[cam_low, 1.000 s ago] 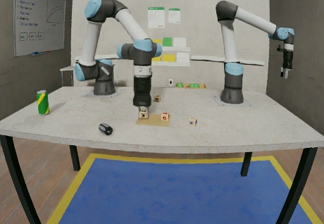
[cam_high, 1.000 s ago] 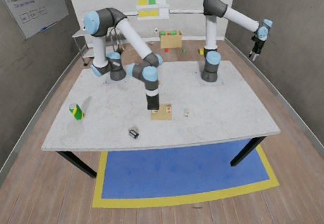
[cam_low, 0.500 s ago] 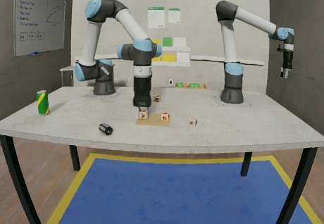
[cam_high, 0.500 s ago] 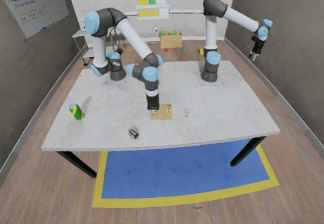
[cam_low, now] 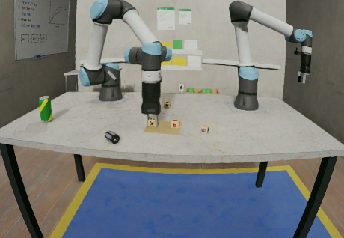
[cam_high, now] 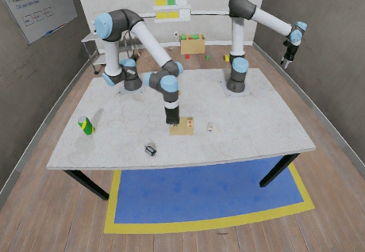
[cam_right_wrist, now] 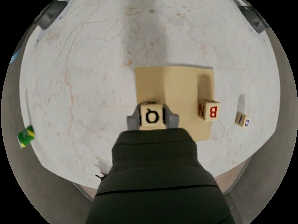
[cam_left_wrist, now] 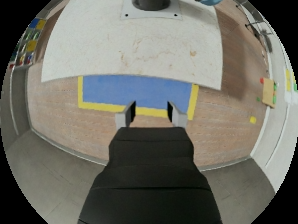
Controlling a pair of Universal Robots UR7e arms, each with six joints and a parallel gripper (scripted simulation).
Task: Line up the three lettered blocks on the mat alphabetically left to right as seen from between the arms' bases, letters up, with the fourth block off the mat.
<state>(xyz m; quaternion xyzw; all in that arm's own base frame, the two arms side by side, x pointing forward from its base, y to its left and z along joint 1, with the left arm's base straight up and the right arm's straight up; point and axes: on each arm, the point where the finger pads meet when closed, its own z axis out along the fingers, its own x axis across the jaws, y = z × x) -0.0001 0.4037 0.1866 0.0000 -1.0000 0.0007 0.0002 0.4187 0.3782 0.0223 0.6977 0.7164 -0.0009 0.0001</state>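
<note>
My right gripper (cam_low: 152,123) (cam_right_wrist: 151,110) is shut on the Q block (cam_low: 151,122) (cam_right_wrist: 151,114), which appears upright over or just above the mat (cam_high: 182,131) (cam_low: 163,129) (cam_right_wrist: 170,82), near its left edge in the right wrist view. Any gap beneath it is hard to tell. The B block (cam_high: 190,123) (cam_low: 175,123) (cam_right_wrist: 211,110) stands on the mat near the opposite edge. A block with blue markings (cam_high: 210,127) (cam_low: 204,129) (cam_right_wrist: 243,120) lies off the mat. Another block (cam_low: 167,105) stands behind the mat. My left gripper (cam_high: 286,63) (cam_low: 302,79) (cam_left_wrist: 151,107) is open and empty, high and away from the blocks.
A green and yellow can (cam_high: 86,125) (cam_low: 45,108) (cam_right_wrist: 26,136) stands far from the mat on the right arm's side. A small black object (cam_high: 150,150) (cam_low: 112,136) lies near the table's front edge. The two arm bases stand at the back.
</note>
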